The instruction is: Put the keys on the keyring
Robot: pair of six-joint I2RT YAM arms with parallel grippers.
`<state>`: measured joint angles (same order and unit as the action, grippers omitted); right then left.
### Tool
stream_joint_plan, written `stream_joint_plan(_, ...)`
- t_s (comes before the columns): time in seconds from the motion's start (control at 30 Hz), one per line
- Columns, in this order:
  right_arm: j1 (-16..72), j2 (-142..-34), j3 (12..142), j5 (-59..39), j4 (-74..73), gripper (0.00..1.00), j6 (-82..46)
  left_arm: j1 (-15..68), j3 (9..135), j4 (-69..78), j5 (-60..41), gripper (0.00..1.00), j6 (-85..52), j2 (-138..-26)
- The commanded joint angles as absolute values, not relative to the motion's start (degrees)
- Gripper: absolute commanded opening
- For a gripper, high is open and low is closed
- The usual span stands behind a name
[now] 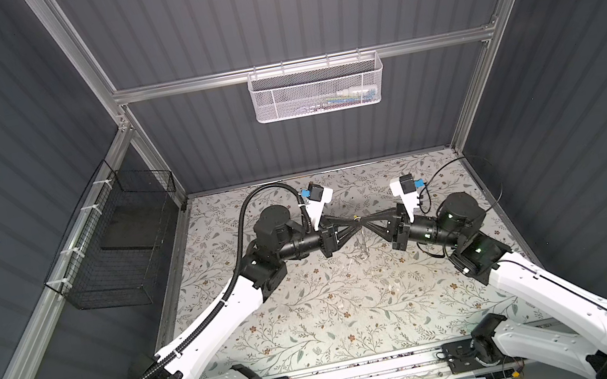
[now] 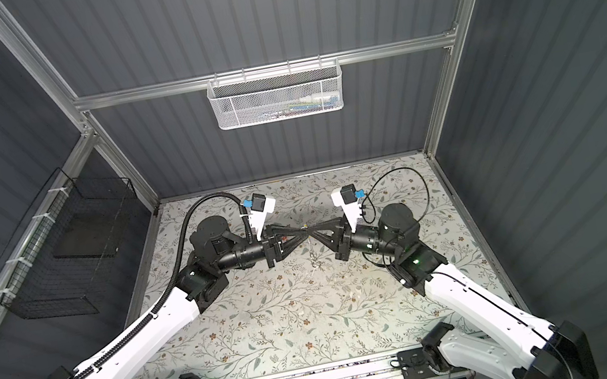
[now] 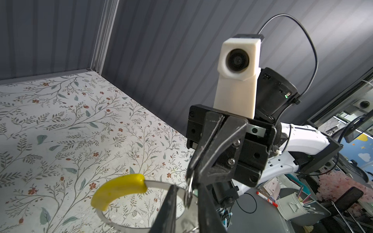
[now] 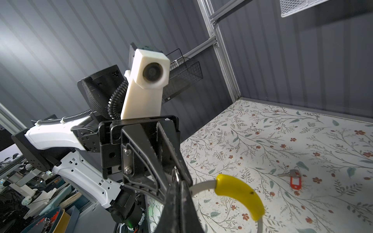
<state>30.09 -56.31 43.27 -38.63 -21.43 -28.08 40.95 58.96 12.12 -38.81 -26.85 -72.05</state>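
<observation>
Cannot see the whole keyring [image 3: 121, 187] in the left wrist view: cut by the frame edge, partly behind the left claw [image 3: 186, 187]. Too small to read in both top views, toward the counter's [image 1: 315, 315] 12 o'clock.

keyring [image 3: 119, 189] where left fingers [image 4: 141, 153] meet right fingers [image 3: 218, 149], above table [image 3: 60, 121], keys [image 4: 293, 178] on table

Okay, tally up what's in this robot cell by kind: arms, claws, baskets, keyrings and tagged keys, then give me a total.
Robot arms: 2 (left arm, right arm)
Claws: 2 (left claw, right claw)
Baskets: 2 (white mesh basket, black wire basket)
Keyring: 1
Red-tagged key: 1
Total: 8
</observation>
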Motion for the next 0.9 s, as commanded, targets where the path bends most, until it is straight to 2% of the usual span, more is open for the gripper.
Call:
stream_joint_plan(0.0,30.22,-55.82,43.24,-40.37,-24.32,0.00,-28.41,41.21,60.86,13.05,-40.57,0.19,-27.54,-72.25)
stream_joint_plan(0.17,30.14,-55.46,42.80,-40.08,-23.99,0.00,-28.12,41.22,60.82,12.71,-40.43,0.13,-27.29,-71.64)
stream_joint_plan(0.47,30.03,-55.20,42.68,-40.00,-23.47,0.00,-27.99,41.20,60.87,11.35,-39.57,0.13,-26.12,-70.44)
stream_joint_plan(0.87,29.90,-55.71,42.58,-40.51,-24.16,0.00,-28.30,41.22,61.39,10.44,-39.70,0.03,-25.55,-70.20)
